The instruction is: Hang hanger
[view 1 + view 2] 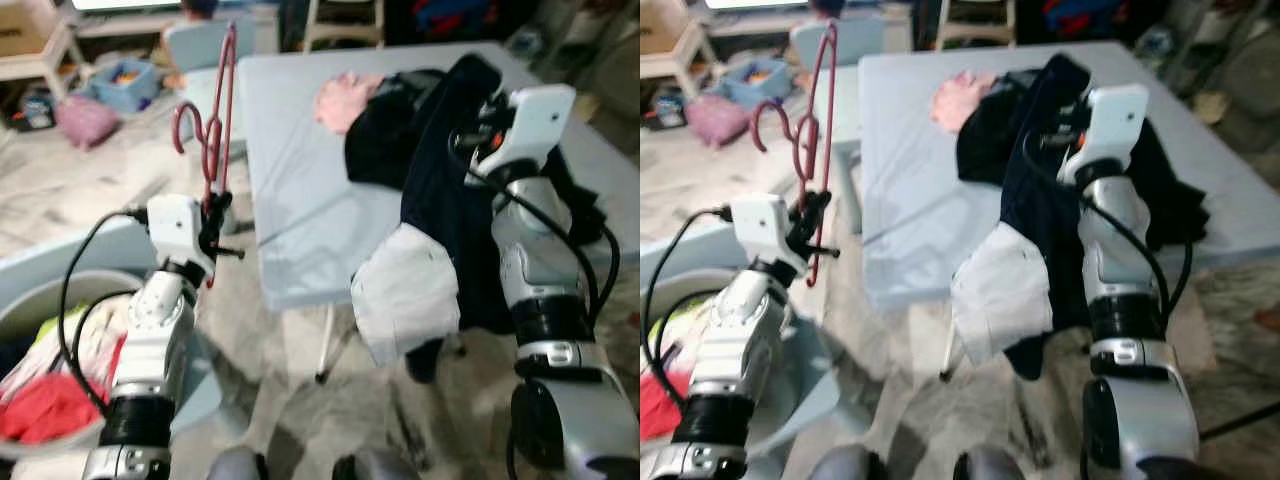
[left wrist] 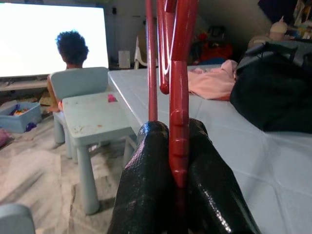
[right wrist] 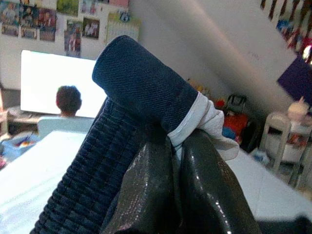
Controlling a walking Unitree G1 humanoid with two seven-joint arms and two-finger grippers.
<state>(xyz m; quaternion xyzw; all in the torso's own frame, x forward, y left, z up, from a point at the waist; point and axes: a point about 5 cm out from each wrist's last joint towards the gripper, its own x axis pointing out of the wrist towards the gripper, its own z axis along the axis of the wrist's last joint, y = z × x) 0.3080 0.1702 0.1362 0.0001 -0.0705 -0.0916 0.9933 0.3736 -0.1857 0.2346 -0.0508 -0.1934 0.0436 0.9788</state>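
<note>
My left gripper [image 1: 213, 215] is shut on a red plastic hanger [image 1: 218, 110], holding it upright beside the left edge of the pale blue table [image 1: 300, 230]. In the left wrist view the black fingers [image 2: 146, 190] clamp the hanger's bar [image 2: 178, 122]. My right gripper [image 1: 478, 120] is raised over the table and shut on a dark navy garment [image 1: 440, 200] with a white lining [image 1: 405, 290], which hangs down past the front edge. The right wrist view shows ribbed navy cloth [image 3: 141, 78] pinched between the fingers [image 3: 214, 190].
A pink cloth [image 1: 345, 98] and dark clothes [image 1: 385, 135] lie on the table. A laundry basket [image 1: 50, 400] with coloured clothes stands at lower left. A small blue chair and table [image 2: 90, 105], a person [image 2: 72, 48] facing a bright screen, and a blue bin [image 1: 122, 82] are behind.
</note>
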